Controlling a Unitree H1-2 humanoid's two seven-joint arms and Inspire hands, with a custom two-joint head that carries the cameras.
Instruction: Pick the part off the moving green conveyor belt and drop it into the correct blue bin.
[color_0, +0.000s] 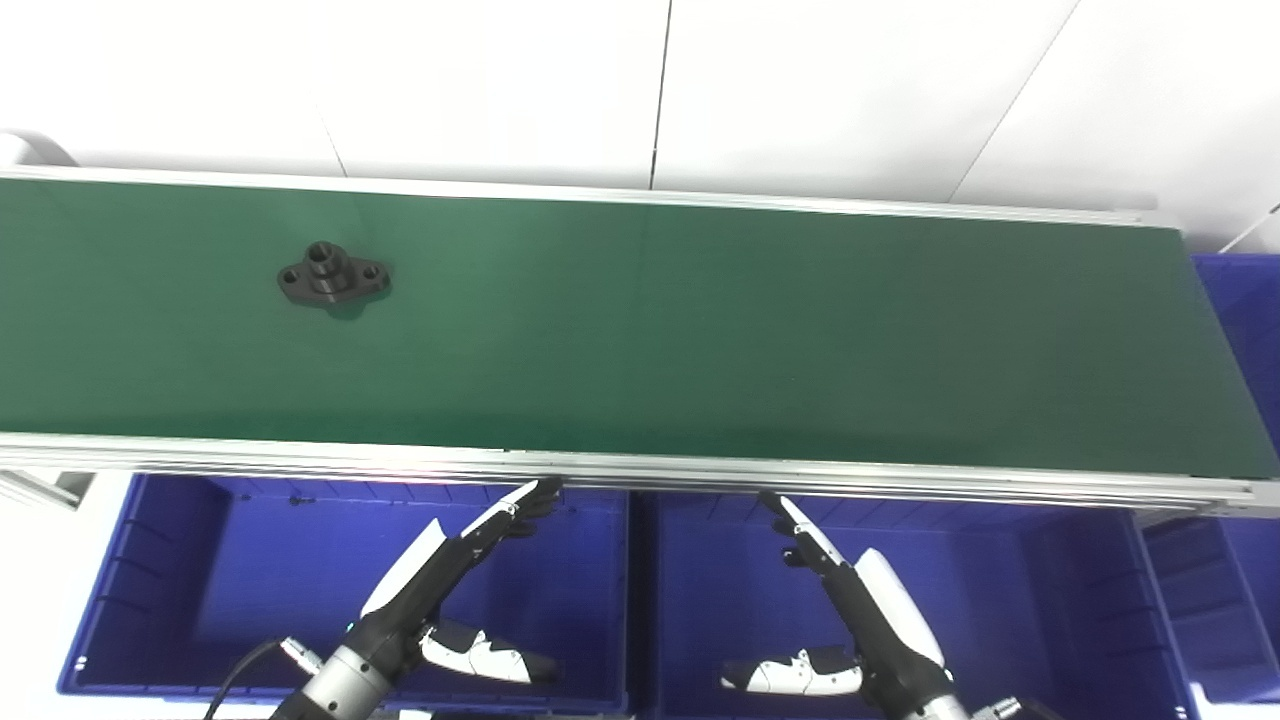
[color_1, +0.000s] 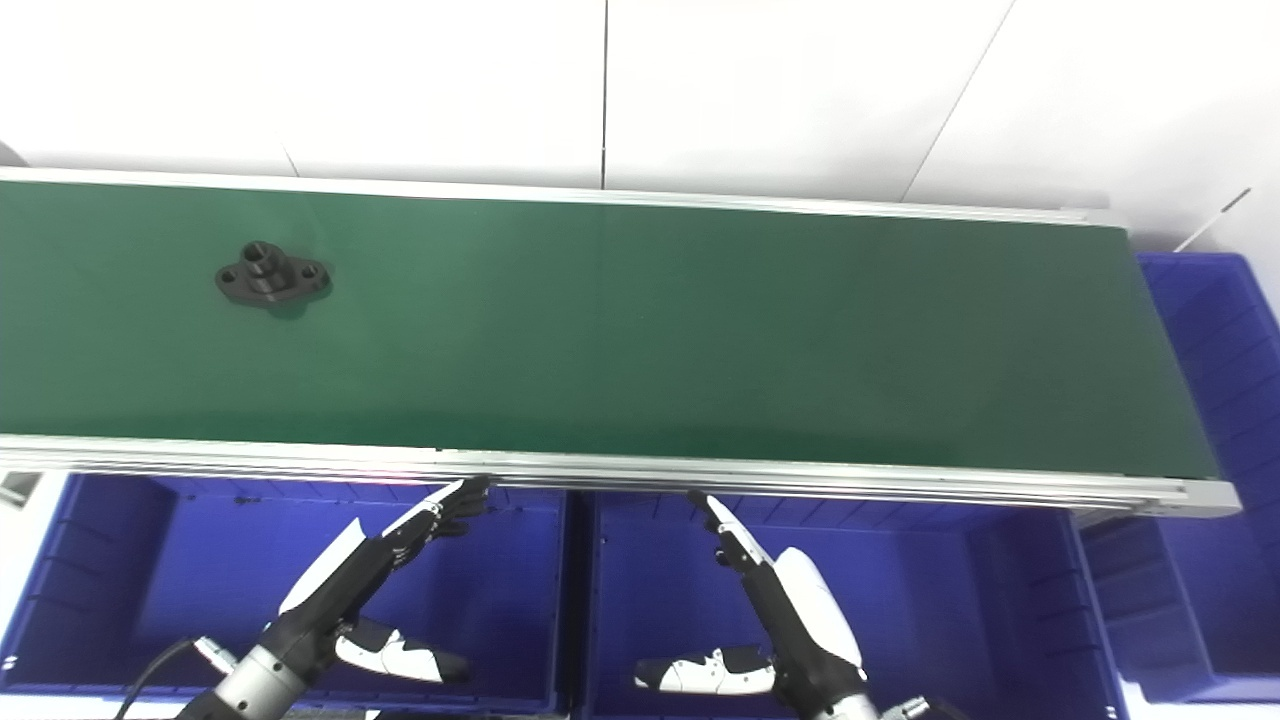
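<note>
Black flanged metal part (color_0: 333, 277) lies toward the far left of the green conveyor belt (color_0: 700, 330), long axis along the belt. Left hand (color_0: 455, 590) is nearer; right hand (color_0: 850, 620) well apart. Both hands' fingers extended, holding nothing, over the blue bins (color_0: 150, 560).

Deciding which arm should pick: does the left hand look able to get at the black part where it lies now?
Probably yes. The left hand is open over a blue bin, and nothing lies between it and the black part on the belt; it must lift over the near rail.
</note>
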